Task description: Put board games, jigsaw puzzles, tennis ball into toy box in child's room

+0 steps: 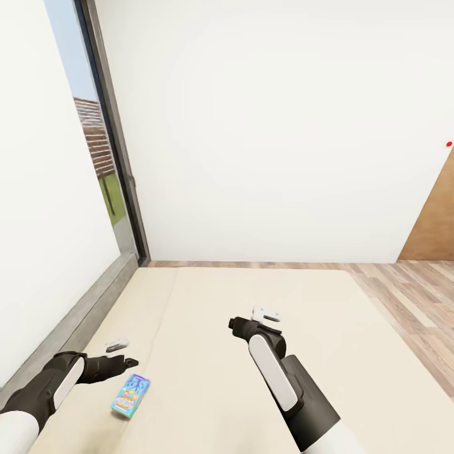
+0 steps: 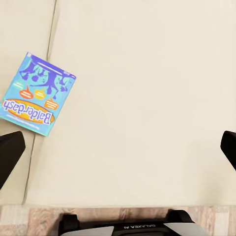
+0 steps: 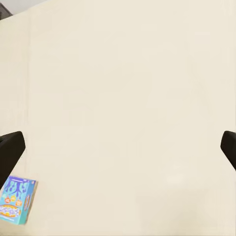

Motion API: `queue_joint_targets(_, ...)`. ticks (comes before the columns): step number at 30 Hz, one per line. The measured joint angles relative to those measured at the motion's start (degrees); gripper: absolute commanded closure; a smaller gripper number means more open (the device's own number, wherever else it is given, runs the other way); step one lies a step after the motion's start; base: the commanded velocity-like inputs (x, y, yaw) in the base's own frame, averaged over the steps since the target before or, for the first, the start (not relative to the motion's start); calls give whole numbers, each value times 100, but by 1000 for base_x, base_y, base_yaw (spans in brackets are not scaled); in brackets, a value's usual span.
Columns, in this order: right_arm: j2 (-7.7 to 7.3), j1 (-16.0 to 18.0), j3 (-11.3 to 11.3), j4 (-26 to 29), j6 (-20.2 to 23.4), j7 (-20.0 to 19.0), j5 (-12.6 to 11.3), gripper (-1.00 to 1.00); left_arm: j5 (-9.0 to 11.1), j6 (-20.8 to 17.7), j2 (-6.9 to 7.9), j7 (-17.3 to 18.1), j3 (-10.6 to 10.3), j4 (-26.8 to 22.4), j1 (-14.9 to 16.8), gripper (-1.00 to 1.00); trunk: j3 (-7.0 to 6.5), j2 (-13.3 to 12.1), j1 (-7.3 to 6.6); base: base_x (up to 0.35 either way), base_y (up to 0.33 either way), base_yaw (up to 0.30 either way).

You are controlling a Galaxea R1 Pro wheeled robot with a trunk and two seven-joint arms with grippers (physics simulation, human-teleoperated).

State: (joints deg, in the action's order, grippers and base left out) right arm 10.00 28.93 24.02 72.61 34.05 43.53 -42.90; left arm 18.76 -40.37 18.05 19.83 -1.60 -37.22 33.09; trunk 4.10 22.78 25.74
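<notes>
One board game [image 1: 130, 395] is in my sight: the small blue cartoon-printed box, lettered "Balderdash", lying flat on the bed [image 1: 208, 353] near the edge closest to me and across the mattress's lengthwise seam. My left gripper [image 1: 129, 362] hangs high over the bed, to one side of the box, not touching it; in the left wrist view the box [image 2: 37, 94] lies across the seam, off to one side of the gap between the two dark fingers [image 2: 10, 150], which stand wide apart with nothing between them. My right gripper [image 1: 234, 325] hovers over the middle of the mattress, well apart from the box; in the right wrist view its fingers [image 3: 11, 147] are likewise spread wide and empty, with the box [image 3: 17, 201] near one of them. Beyond the bed's far edge I see wood-plank floor [image 1: 410, 296], a white wall [image 1: 271, 126], and a window [image 1: 94, 145].
</notes>
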Motion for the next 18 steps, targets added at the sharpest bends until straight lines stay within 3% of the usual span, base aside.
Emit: queue_joint_targets(18,0,0,0,-1,0,0,-2,-100,0,1,3,-1,0,0,0,-100,0,0,0,62,34,0)
